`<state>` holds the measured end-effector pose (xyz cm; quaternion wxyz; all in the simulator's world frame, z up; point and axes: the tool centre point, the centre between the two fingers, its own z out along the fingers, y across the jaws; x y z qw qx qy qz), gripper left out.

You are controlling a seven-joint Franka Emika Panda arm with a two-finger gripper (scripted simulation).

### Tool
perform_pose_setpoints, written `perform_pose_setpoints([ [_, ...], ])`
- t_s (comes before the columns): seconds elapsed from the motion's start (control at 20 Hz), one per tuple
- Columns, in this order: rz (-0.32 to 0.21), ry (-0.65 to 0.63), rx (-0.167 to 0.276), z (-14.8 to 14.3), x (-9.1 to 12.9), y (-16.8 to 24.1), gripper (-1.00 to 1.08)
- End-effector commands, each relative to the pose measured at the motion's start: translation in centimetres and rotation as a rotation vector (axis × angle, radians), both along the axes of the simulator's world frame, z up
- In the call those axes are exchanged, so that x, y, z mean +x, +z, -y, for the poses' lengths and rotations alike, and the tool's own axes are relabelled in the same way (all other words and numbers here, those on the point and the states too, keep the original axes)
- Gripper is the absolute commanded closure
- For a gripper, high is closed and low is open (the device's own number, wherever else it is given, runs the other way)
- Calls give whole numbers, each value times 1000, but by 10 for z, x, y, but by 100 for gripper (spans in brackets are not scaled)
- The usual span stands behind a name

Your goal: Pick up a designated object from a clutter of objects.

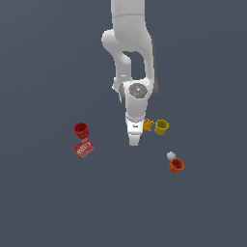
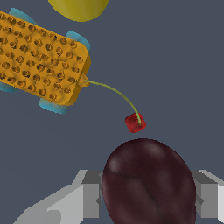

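The gripper (image 2: 148, 192) is down near the bench's middle with its open jaws flanking the dark maroon lump (image 2: 148, 183), so square the fingers (image 2: 89, 194) on its widest part and squeeze gently, keeping clear of the tiny red speck (image 2: 134, 123) and orange patterned box (image 2: 41, 65).

Simulated scene, featureless grey floor (image 1: 43, 202)

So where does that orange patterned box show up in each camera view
Exterior view: the orange patterned box lies just to the view's right of the arm's wrist, with the yellow cup on its other side.
Wrist view: the box fills the upper corner, well away from the gripper.
Shared landmark: the yellow cup, right beside the box in both.
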<state>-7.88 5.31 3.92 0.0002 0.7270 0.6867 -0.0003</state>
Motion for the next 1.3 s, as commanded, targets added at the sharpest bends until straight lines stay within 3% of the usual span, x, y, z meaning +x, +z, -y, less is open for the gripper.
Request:
perform_pose_setpoints([
  [0.0, 1, 0, 0, 0, 4, 9, 108],
  [0.4, 0, 2, 2, -3, 22, 59, 108],
  [1.25, -1, 5, 8, -12, 82, 215, 108],
])
